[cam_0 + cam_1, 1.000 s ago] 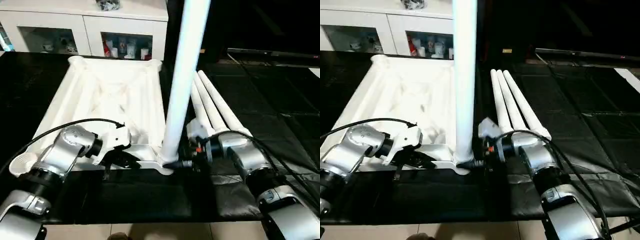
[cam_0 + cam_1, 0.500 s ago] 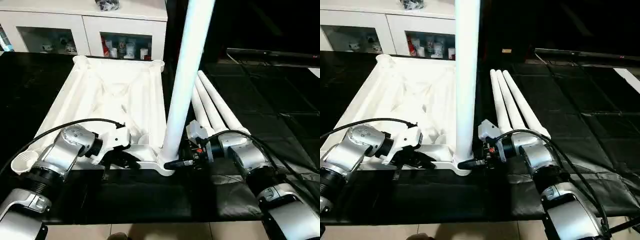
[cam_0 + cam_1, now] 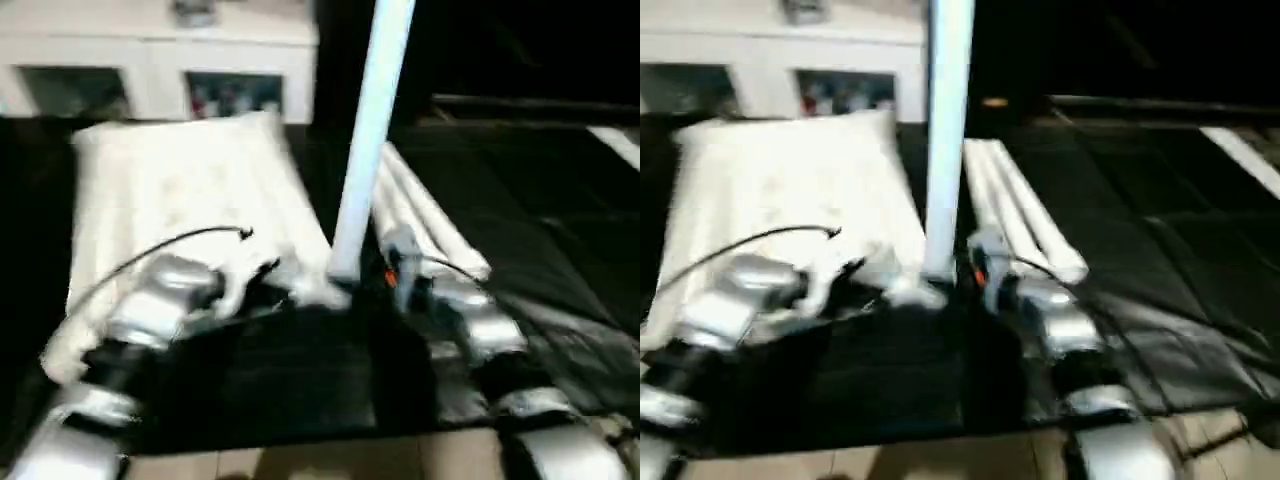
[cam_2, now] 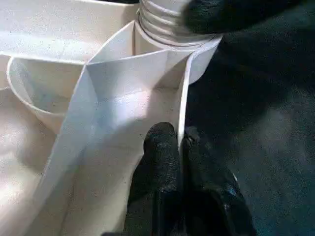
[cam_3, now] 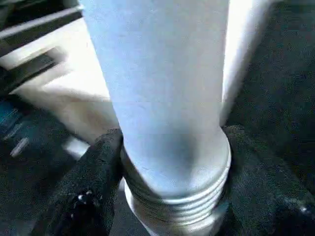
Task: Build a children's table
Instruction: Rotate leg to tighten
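Upturned white plastic tabletop (image 3: 190, 190) lying ribbed side up on black matting (image 3: 300, 390), near corner socket (image 4: 197, 54) toward the robot. One tapered round leg (image 3: 368, 130) standing upright in that socket, screw threads (image 5: 177, 206) at its foot not yet fully sunk (several rings exposed in the right wrist view). Three spare legs (image 3: 425, 220) lying side by side on the matting just beside the upright one.

Right claw (image 5: 172, 196) clasping the leg's threaded base, a black pad (image 5: 98, 187) pressed against each side. Left claw (image 4: 179, 147) pinched narrow on the tabletop's thin rim wall (image 4: 183, 98) close to the socket, one finger inside, one outside.

Likely light, hollow, stiff throughout; smooth glossy skin, so probably slippery under a twist. Best hold on the leg low down near the threads, where the taper is widest and leverage least apt to tip it. Rim wall thin and apt to flex, so a hold near the socket's thicker ring seems the surest brace.
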